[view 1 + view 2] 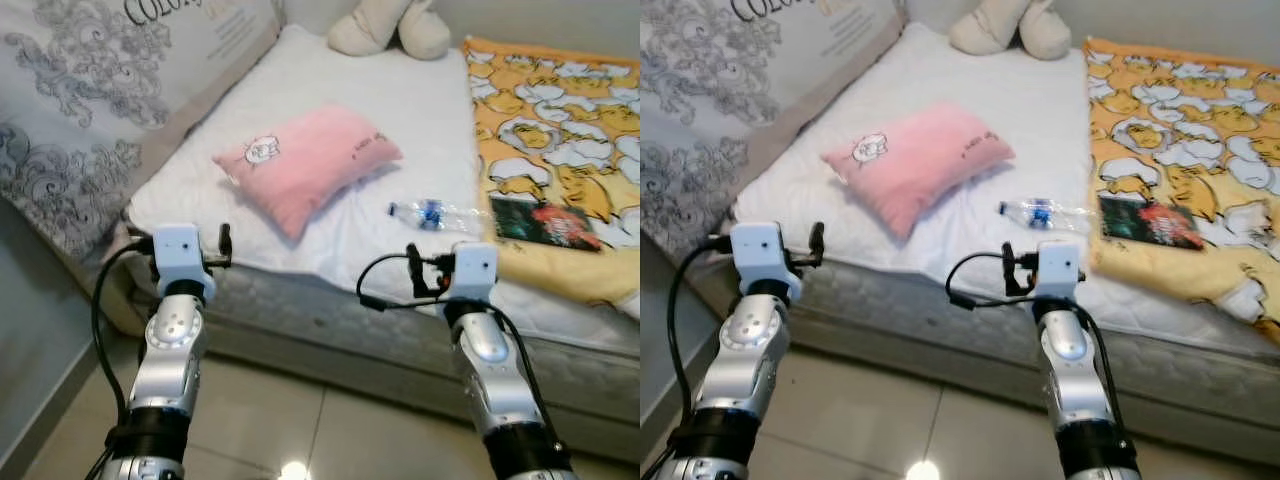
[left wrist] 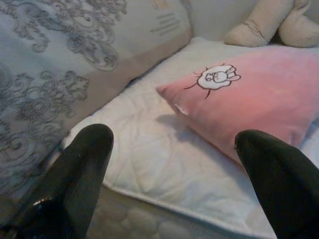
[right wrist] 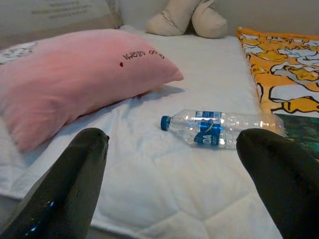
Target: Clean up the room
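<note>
White mattress (image 1: 420,110) carries pink pillow (image 1: 305,160) and plastic water bottle (image 3: 217,128); we see left end effector (image 2: 174,184) and right end effector (image 3: 174,179) both spread, empty.

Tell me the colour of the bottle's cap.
Blue. The bottle lies on the mattress; the right wrist view shows it best.

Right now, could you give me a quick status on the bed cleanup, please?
Left gripper and right gripper open, short of the mattress edge. Plastic bottle lying on the white mattress, ahead of the right fingers. Pink pillow beside it, not blocking.
</note>
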Robot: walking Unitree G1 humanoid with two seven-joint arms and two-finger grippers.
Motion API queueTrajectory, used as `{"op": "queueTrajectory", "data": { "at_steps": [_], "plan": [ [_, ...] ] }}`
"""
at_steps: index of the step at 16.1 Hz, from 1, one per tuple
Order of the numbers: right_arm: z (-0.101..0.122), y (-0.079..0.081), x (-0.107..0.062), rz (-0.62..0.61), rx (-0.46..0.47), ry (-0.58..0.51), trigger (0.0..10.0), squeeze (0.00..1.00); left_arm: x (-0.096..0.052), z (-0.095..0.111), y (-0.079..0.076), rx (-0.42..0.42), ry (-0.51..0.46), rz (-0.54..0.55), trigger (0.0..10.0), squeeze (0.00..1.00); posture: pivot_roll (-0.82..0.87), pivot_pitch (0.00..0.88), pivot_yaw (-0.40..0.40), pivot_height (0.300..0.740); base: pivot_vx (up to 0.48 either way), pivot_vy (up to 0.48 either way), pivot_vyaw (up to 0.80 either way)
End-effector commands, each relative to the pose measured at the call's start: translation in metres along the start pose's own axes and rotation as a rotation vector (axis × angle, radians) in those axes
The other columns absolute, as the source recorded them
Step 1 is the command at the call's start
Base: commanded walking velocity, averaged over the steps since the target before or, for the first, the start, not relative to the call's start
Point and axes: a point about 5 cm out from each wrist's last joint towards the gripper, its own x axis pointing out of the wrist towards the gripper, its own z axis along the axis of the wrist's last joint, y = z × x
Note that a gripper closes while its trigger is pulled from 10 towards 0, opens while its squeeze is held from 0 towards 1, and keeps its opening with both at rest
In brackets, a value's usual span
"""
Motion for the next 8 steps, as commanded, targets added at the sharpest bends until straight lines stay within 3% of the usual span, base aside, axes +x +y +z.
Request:
{"op": "queueTrajectory", "data": {
  "at_steps": [1, 7, 8],
  "plan": [
    [-0.0002, -0.0122, -0.0011, -0.036, -0.010, 0.000, 10.0, 0.00, 0.0021, 0.0043, -0.0124, -0.010, -0.013, -0.039, 10.0, 0.00, 0.02, 0.000, 0.003, 0.740, 0.480, 0.000, 0.00],
    [0.0003, -0.0104, -0.0014, -0.042, -0.010, -0.007, 10.0, 0.00, 0.0036, 0.0047, -0.0129, -0.006, -0.009, -0.053, 10.0, 0.00, 0.02, 0.000, 0.008, 0.740, 0.467, 0.000, 0.00],
    [0.0002, -0.0102, -0.0017, -0.042, -0.010, -0.008, 10.0, 0.00, 0.0034, 0.0038, -0.0125, 0.039, -0.009, -0.045, 10.0, 0.00, 0.02, 0.000, 0.008, 0.740, 0.259, 0.000, 0.00]
  ]
}}
